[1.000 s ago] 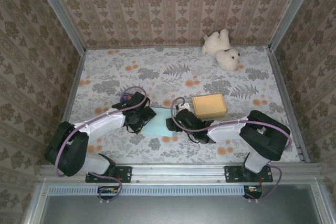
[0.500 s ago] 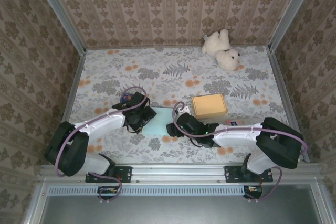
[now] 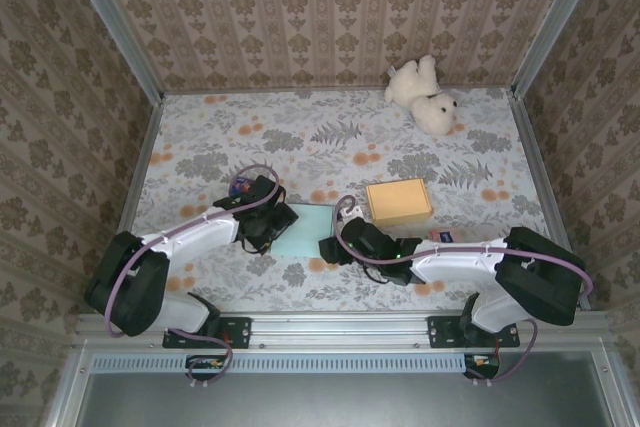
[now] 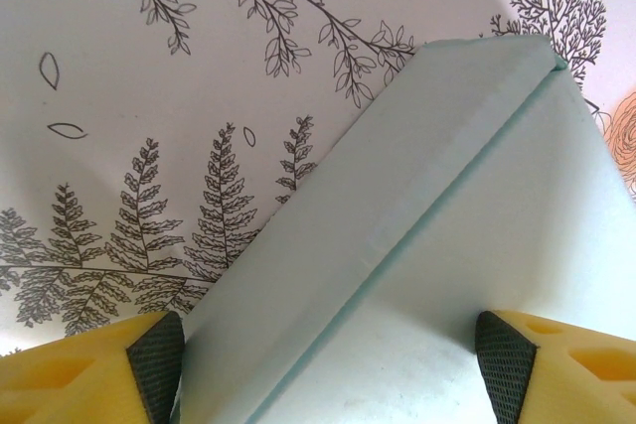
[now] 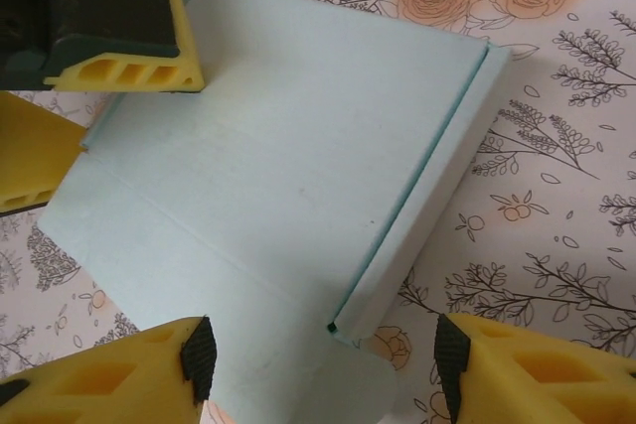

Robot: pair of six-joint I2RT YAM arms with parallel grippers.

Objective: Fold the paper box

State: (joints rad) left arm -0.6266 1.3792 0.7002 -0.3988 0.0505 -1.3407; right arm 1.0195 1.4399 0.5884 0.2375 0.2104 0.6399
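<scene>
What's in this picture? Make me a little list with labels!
paper box: light blue, lying flat, one side flap folded
left gripper: open, fingers astride the paper box
right gripper: open, over the paper box's flap edge
tan box: closed, just right of the paper box
teddy bear: white, far right corner
table: floral cover

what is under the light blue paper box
The floral tablecloth shows all around the paper box, which rests on it. Anything directly beneath is covered by the box itself.
</scene>
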